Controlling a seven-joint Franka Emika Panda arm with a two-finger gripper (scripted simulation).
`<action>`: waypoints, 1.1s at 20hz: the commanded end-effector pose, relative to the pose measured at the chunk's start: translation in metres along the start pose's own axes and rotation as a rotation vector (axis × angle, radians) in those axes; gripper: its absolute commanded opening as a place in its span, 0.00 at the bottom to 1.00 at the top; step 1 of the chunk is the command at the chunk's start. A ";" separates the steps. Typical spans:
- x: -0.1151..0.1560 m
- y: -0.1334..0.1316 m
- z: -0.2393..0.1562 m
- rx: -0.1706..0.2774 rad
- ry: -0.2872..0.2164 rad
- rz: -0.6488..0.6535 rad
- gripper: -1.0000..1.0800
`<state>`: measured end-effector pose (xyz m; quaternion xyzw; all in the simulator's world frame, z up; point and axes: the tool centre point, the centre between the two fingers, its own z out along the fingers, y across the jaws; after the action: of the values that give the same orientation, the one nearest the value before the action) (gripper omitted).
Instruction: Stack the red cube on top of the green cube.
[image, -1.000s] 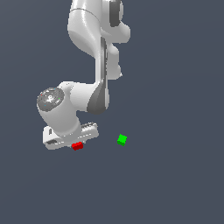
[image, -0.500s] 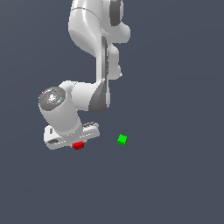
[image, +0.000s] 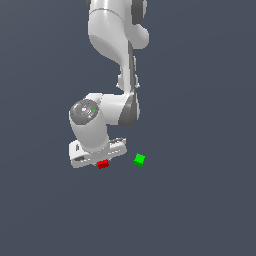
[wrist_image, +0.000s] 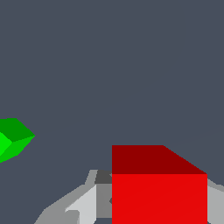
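Over the last second I have moved toward the green cube and the red cube (image: 103, 164) has come with me, so I judge the grasp is already made. My gripper (image: 102, 161) pinches it between the jaws. The green cube (image: 139, 160) lies near, at three o'clock.

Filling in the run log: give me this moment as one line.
phase: carrying red cube to green cube | gripper: holding red cube, jaws either side | green cube: apart, bare on top | stack: not done
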<state>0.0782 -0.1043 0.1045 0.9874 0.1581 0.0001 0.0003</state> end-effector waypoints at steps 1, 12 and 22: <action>0.001 -0.024 0.006 0.000 0.001 -0.002 0.00; 0.005 -0.133 0.035 0.000 0.000 -0.002 0.00; 0.009 -0.165 0.044 0.001 0.000 -0.002 0.96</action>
<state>0.0343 0.0552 0.0598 0.9871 0.1600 -0.0005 -0.0004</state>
